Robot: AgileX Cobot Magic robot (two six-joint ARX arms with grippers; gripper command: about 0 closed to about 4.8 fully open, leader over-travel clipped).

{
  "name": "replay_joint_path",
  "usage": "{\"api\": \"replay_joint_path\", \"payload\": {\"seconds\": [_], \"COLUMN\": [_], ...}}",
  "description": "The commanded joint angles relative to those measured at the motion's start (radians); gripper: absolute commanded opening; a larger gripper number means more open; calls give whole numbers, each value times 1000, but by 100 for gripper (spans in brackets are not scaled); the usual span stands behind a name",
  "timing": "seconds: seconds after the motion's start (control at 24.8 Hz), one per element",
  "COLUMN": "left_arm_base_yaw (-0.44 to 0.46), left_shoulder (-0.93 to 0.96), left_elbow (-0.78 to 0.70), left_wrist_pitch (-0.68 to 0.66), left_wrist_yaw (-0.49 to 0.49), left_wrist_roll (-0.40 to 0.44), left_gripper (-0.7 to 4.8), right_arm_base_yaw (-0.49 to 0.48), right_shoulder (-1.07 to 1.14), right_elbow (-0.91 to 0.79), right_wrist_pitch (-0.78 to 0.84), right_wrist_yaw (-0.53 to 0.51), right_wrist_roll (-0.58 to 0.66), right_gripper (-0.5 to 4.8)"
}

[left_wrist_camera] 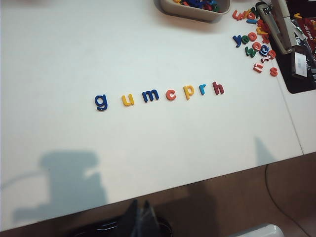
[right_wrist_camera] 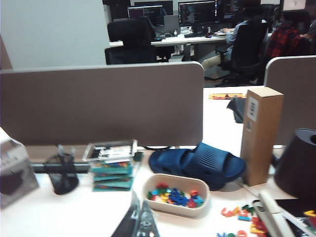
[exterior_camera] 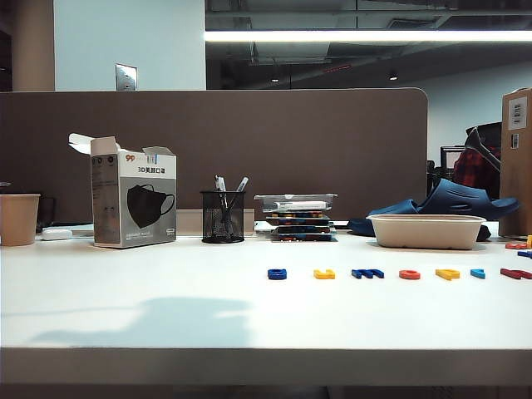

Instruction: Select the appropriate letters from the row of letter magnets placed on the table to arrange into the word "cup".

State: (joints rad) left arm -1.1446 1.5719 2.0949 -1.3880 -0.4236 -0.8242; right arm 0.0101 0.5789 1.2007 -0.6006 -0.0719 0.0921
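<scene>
Left wrist view: row of letter magnets (left_wrist_camera: pixel 159 95) untouched mid-worktop (left_wrist_camera: pixel 59 44), reading g, u (left_wrist_camera: pixel 128 100), m, c (left_wrist_camera: pixel 171 94), p (left_wrist_camera: pixel 188 91), r, h; left claw (left_wrist_camera: pixel 139 213) at 6 o'clock and right claw (right_wrist_camera: pixel 139 217) both closed, empty; judged first step, next opening over c.

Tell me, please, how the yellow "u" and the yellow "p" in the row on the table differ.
The yellow "u" is second in the row, between the blue "g" and the dark blue "m"; the yellow "p" is fifth, between the red-orange "c" and the light blue "r". The "u" is a compact open curve; the "p" has a tail below its bowl. Both lie flat on the white table, untouched.
</scene>
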Motion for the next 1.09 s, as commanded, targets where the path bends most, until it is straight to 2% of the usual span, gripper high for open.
{"api": "replay_joint_path", "payload": {"seconds": [0.04, 0.2, 0.36, 0.48, 0.64, 0.72, 0.89, 1.09], "left_arm_base_yaw": [0, 0, -1, 0, -1, -1, 0, -1], "left_shoulder": [-3, -3, -3, -3, -3, -3, -3, -3], "left_elbow": [4, 4, 4, 4, 4, 4, 4, 4], "left_wrist_pitch": [6, 6, 7, 6, 6, 6, 6, 6], "left_wrist_yaw": [-10, -10, -8, -9, -9, -9, -9, -9], "left_wrist_roll": [5, 5, 5, 5, 5, 5, 5, 5], "left_gripper": [-5, -5, -5, -5, -5, -5, -5, -5], "right_arm_base_yaw": [1, 1, 2, 2, 2, 3, 8, 77], "right_shoulder": [104, 247, 444, 554, 677, 745, 829, 912], "right_elbow": [138, 319, 556, 659, 756, 789, 793, 793], "right_wrist_pitch": [-128, -273, -462, -547, -636, -669, -691, -701], "right_wrist_yaw": [-38, -89, -91, -91, -93, -128, -185, -183], "right_wrist_roll": [76, 92, 92, 92, 92, 92, 92, 91], "right_gripper": [-2, -2, -1, -1, -1, -1, -1, -1]}}
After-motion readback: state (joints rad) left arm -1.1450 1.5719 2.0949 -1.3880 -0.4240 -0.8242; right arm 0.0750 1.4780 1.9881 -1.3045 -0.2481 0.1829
